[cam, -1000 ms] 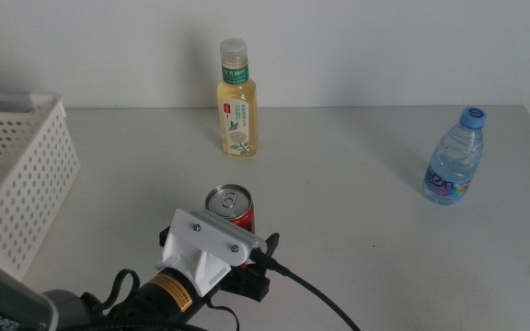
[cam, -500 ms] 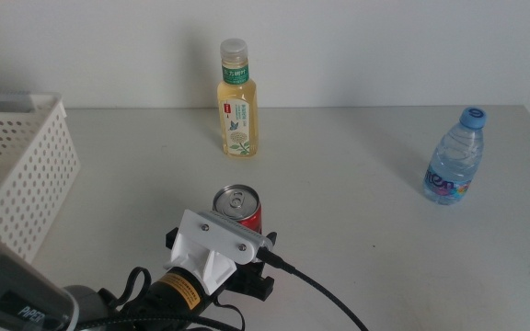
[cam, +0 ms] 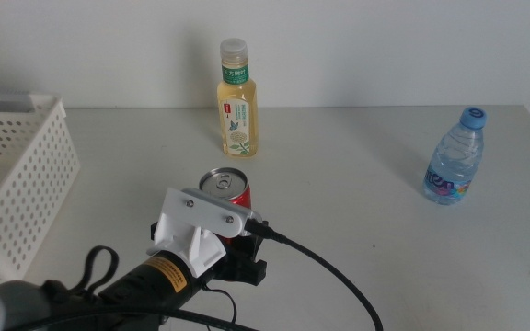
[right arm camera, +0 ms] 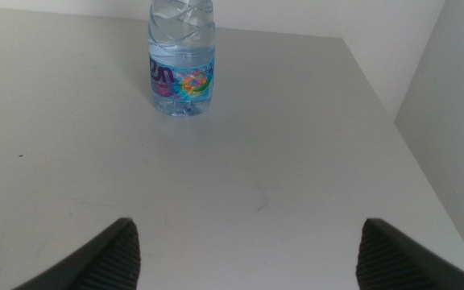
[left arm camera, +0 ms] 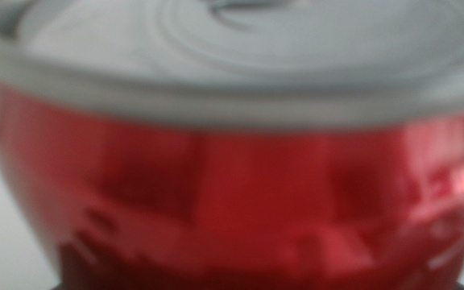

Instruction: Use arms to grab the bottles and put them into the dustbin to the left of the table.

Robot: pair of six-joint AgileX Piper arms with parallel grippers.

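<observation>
The slim red soda can (cam: 228, 188) stands upright at the front middle of the table (cam: 357, 138) and fills the left wrist view (left arm camera: 232, 177). My left gripper (cam: 233, 223) comes in from the lower left and is shut on the can; its jaws are hidden behind the white camera mount. The yellow tea bottle (cam: 236, 101) stands upright at the back. At the right stands the clear water bottle (cam: 453, 158), also upright. My right gripper (right arm camera: 248, 250) is open, well short of the water bottle (right arm camera: 182, 56). The white dustbin (cam: 17, 175) sits at the left.
A black cable (cam: 329, 276) trails from the left wrist across the front of the table. The table's right edge (right arm camera: 393, 121) runs close beside the water bottle. A white wall (cam: 366, 46) backs the table.
The left gripper and the red can have shifted together to the left and slightly up in the picture. The two bottles and the dustbin have not moved.
</observation>
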